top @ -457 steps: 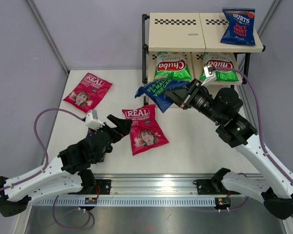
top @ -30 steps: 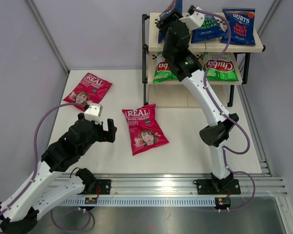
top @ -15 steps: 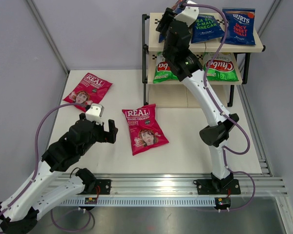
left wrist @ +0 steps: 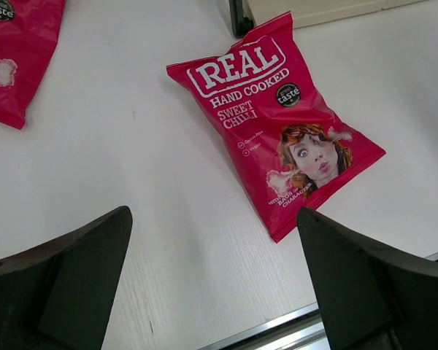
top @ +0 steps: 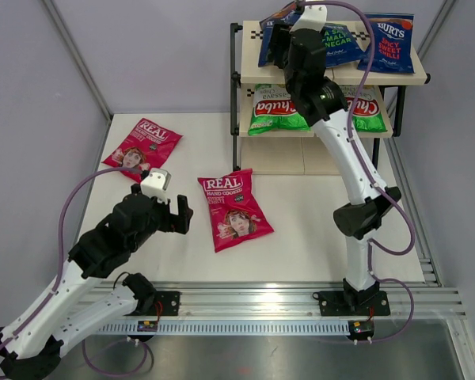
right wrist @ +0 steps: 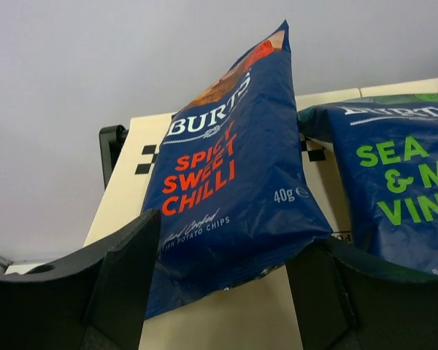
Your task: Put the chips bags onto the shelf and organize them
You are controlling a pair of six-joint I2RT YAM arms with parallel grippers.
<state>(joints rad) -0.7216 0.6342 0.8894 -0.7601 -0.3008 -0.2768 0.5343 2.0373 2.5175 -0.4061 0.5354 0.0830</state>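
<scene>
On the shelf's (top: 249,77) top board stand three dark blue chips bags: a Spicy Sweet Chilli one (right wrist: 230,168) at the left, a Sea Salt one (top: 340,43) in the middle and another (top: 388,41) at the right. My right gripper (right wrist: 230,240) is open, its fingers either side of the left bag's (top: 266,47) bottom edge. Two green Chuba bags (top: 277,111) (top: 366,112) lie on the middle board. Two pink REAL bags (top: 145,146) (left wrist: 274,124) lie on the table. My left gripper (left wrist: 213,215) hovers open, left of the nearer REAL bag (top: 232,210).
The shelf stands at the table's back right, with black posts (top: 236,95) at its corners and a low bottom board (top: 301,158). An aluminium rail (top: 261,305) runs along the near edge. Grey walls enclose the table on both sides.
My right gripper has opened wider around the left blue bag and the wrist has moved back and up toward the shelf's top board. The bag stays leaning upright on the top board. The left arm has barely moved.
</scene>
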